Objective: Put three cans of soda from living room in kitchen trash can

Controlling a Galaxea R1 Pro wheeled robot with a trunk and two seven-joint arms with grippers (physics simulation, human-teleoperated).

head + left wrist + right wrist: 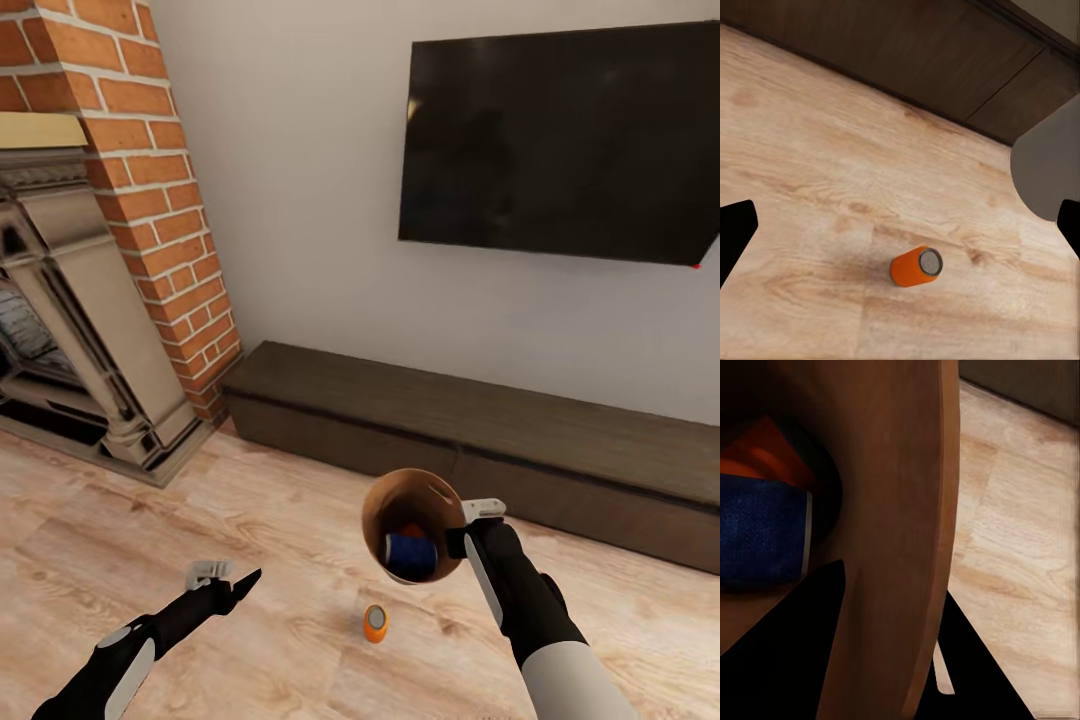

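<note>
— Where was your bin (412, 525)?

— Your right gripper (470, 528) clamped its rim, tilted, the blue can (408, 555) and an orange one (412, 531) inside.

— The third?

— The orange can (375, 623) stood on the floor (150, 540); your left gripper (238, 588) stood apart, holding nothing.

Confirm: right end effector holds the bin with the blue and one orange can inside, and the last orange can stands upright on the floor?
Yes. The last orange can stands upright on the floor, as the left wrist view shows. The rest holds: the right end effector grips the bin with the blue can and an orange can inside.
</note>
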